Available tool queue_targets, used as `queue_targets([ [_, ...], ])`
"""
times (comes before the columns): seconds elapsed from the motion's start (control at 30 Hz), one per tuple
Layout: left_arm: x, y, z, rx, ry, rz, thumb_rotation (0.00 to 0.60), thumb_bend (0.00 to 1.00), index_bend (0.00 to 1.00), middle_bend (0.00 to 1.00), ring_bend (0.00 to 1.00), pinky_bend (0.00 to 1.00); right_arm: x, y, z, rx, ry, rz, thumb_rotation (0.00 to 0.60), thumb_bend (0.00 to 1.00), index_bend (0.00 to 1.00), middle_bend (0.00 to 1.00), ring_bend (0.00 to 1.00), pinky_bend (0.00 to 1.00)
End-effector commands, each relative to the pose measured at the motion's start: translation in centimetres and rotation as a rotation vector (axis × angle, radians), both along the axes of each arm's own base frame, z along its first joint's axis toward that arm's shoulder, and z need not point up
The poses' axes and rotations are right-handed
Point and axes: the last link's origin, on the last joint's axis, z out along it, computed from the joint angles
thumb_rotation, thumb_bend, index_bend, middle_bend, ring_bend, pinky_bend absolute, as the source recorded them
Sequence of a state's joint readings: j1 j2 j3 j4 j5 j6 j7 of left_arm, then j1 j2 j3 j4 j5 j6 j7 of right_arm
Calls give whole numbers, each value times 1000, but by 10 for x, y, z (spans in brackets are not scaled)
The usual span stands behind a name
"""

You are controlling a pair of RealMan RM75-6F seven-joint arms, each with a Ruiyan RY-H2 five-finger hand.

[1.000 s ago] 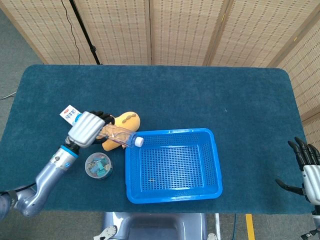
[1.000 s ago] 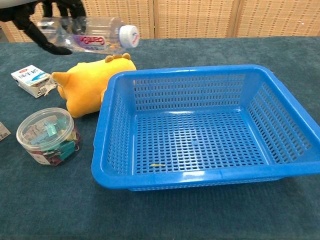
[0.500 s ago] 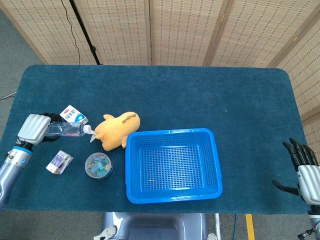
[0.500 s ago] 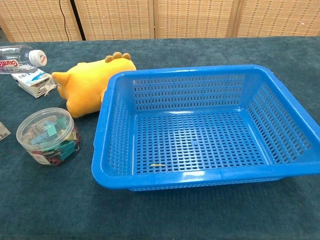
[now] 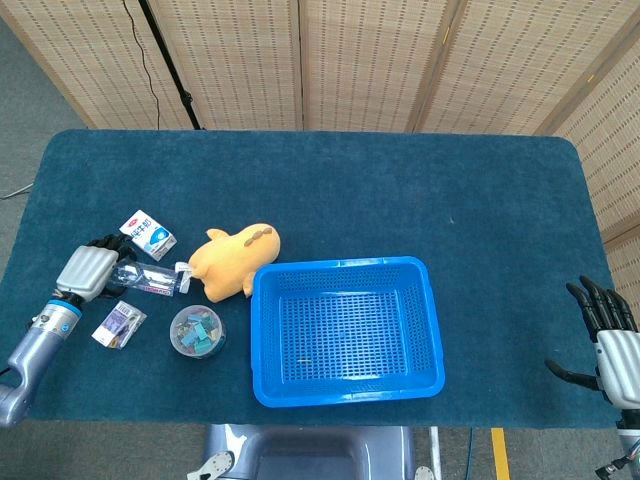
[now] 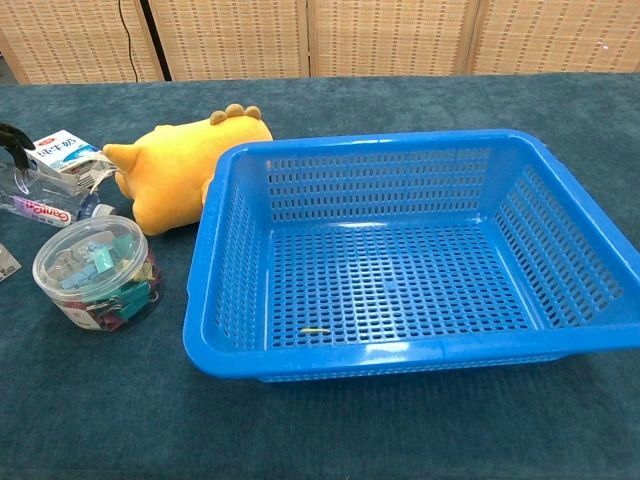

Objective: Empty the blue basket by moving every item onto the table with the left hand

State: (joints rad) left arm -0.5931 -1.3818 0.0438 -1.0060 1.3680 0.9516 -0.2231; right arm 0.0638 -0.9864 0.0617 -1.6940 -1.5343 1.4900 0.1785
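Bottle (image 5: 150, 278) gripped in left hand (image 5: 86, 271), low beside milk carton (image 5: 147, 233), right hand (image 5: 606, 335) spread, holding nothing

Woven cane folding screens (image 5: 370, 60) in pale wooden frames stand along the far side of the table (image 5: 400, 190), which is covered in dark teal carpet-like cloth with rounded corners. Grey floor (image 5: 30, 110) shows at left beyond the table edge, a black cable (image 5: 160, 60) hanging down before the screens there. Yellow strip (image 5: 497, 455) on the floor by the near edge; light even.
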Motion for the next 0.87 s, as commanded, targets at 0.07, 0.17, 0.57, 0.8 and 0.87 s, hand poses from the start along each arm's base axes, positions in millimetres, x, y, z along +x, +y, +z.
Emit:
queue_targets([
  [0.07,1,-4,12,-11,-47,16,600,58,0,0,0,0,0,0,0,1,-1,0,600,0,0,0,0,0],
  [0.17,5,-11,26,21,-101,-2,600,52,0,0,0,0,0,0,0,0,-2,1,600,0,0,0,0,0],
  [0.57,10,-85,71,342,-258,-22,600,52,0,0,0,0,3,2,2,-34,14,13,600,0,0,0,0,0],
  [0.8,10,-129,61,406,-251,25,600,52,0,0,0,0,1,0,1,-115,111,21,600,0,0,0,0,0],
  [0.87,11,-136,60,409,-249,39,600,52,0,0,0,0,1,0,0,-136,135,19,600,0,0,0,0,0],
])
